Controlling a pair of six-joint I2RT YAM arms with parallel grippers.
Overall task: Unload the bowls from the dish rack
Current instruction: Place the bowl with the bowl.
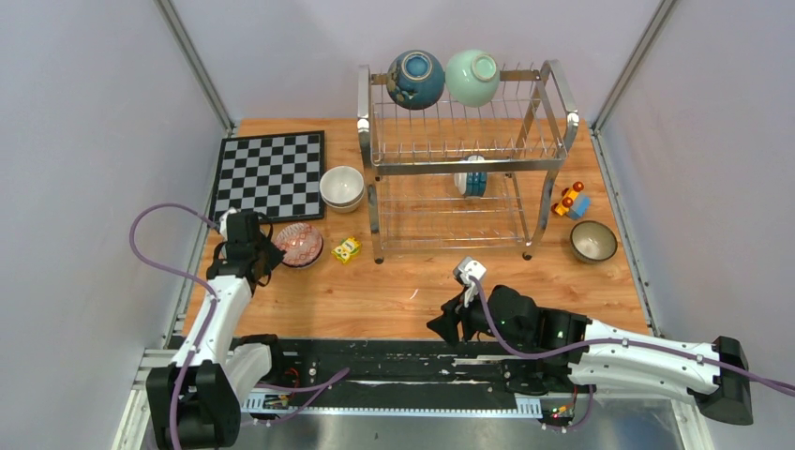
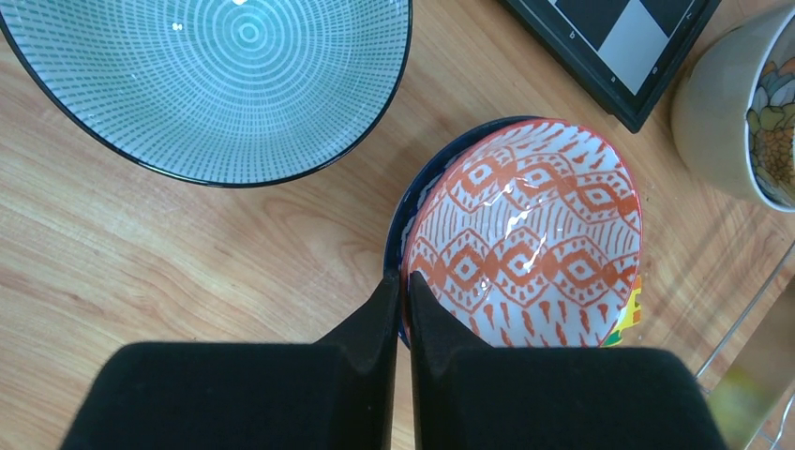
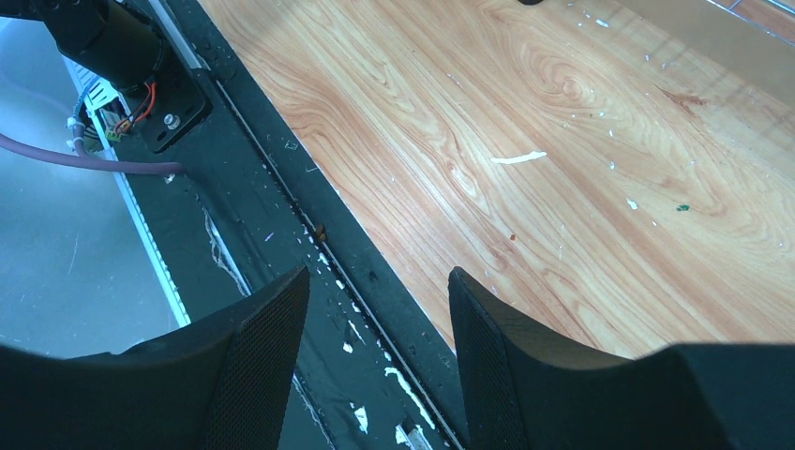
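Bowls left in dish rack (image 1: pixel 422 168): dark blue bowl (image 1: pixel 415 79) + mint bowl (image 1: pixel 472 77) tipped on top tier, blue-patterned bowl (image 1: pixel 472 176) on edge on lower tier. All lie straight ahead of R end effector (image 1: pixel 448 326), which is spread, empty, low by near bench (image 1: pixel 412 291) edge, so R arm's nearer. L end effector (image 2: pixel 401 291) is pressed together at rim of red-patterned bowl (image 2: pixel 534 234) on bench, well left of rack; can't tell if rim's nipped.

Orange-red diamonds cover the white bowl (image 2: pixel 534 234); pale teal rings fill the black-rimmed bowl (image 2: pixel 216 75); the chessboard (image 1: pixel 270 173) is black-and-white checked
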